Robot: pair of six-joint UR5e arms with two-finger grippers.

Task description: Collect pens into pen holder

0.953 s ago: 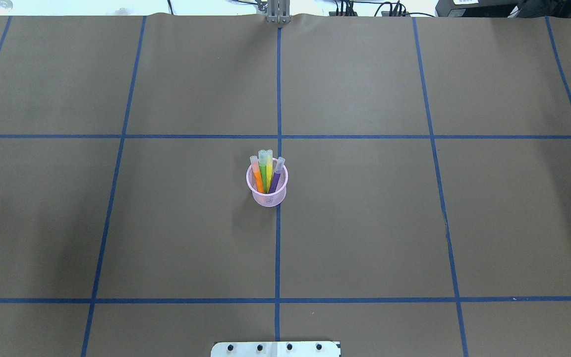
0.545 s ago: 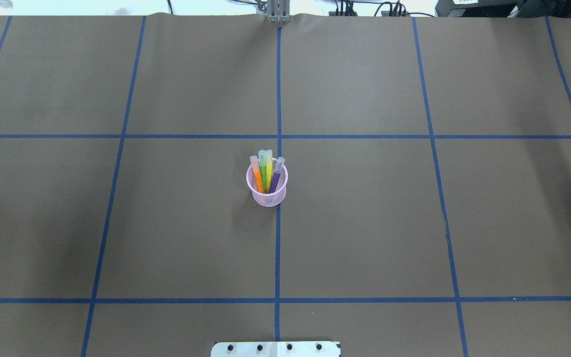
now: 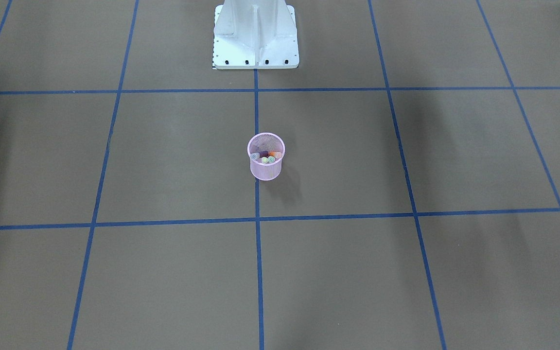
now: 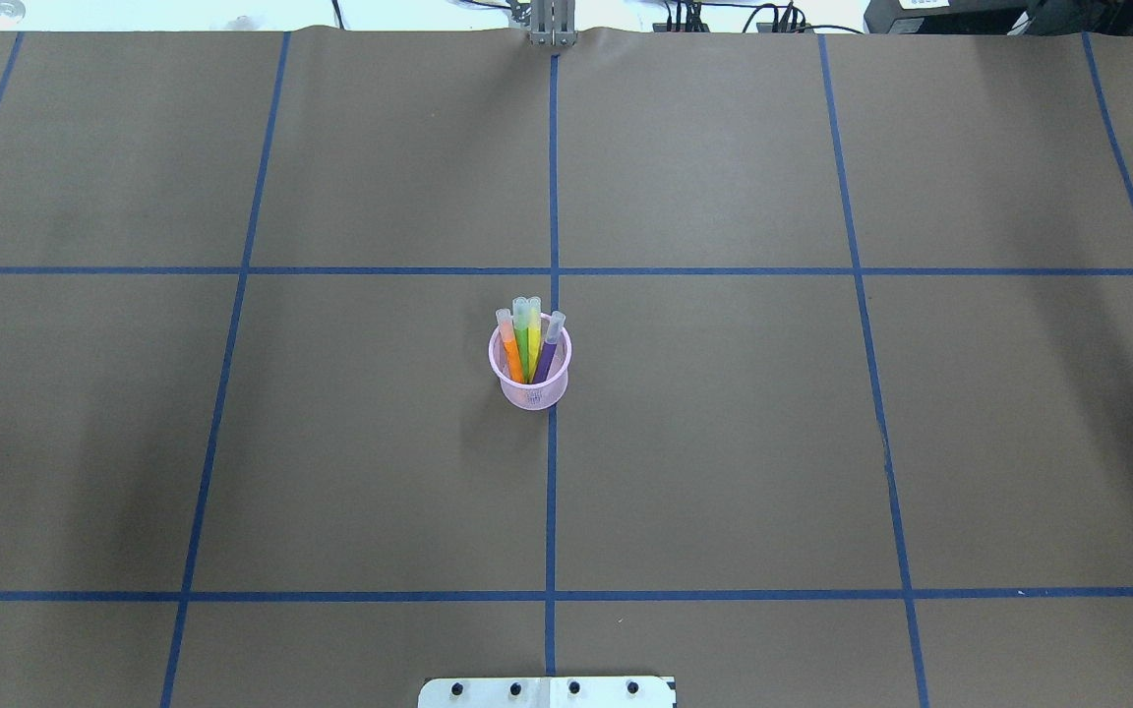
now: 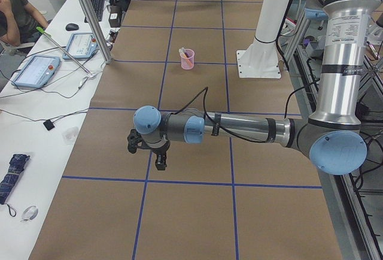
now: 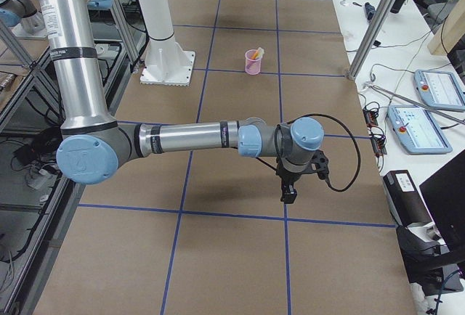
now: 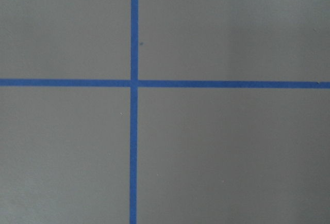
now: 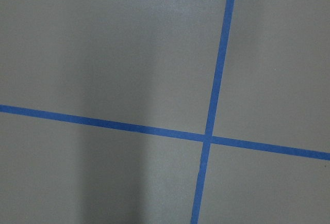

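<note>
The pink mesh pen holder stands upright at the table's centre, on the middle blue tape line. Inside it stand the orange pen, green pen, yellow pen and purple pen, caps up and leaning away from the robot. The front-facing view shows the pen holder with the caps at its rim. My left gripper hangs far out over the table's left end. At the opposite end hangs my right gripper. Both show only in side views, so I cannot tell whether they are open or closed, but both are empty. Neither wrist view shows anything but paper and tape.
Brown paper with a blue tape grid covers the table. The robot's white base plate sits behind the cup. Side benches carry teach pendants, cables and a keyboard. A person sits at the far left bench.
The pen holder and pens have not moved. Only the faint shadows near the table's left and right sides have shifted slightly.
</note>
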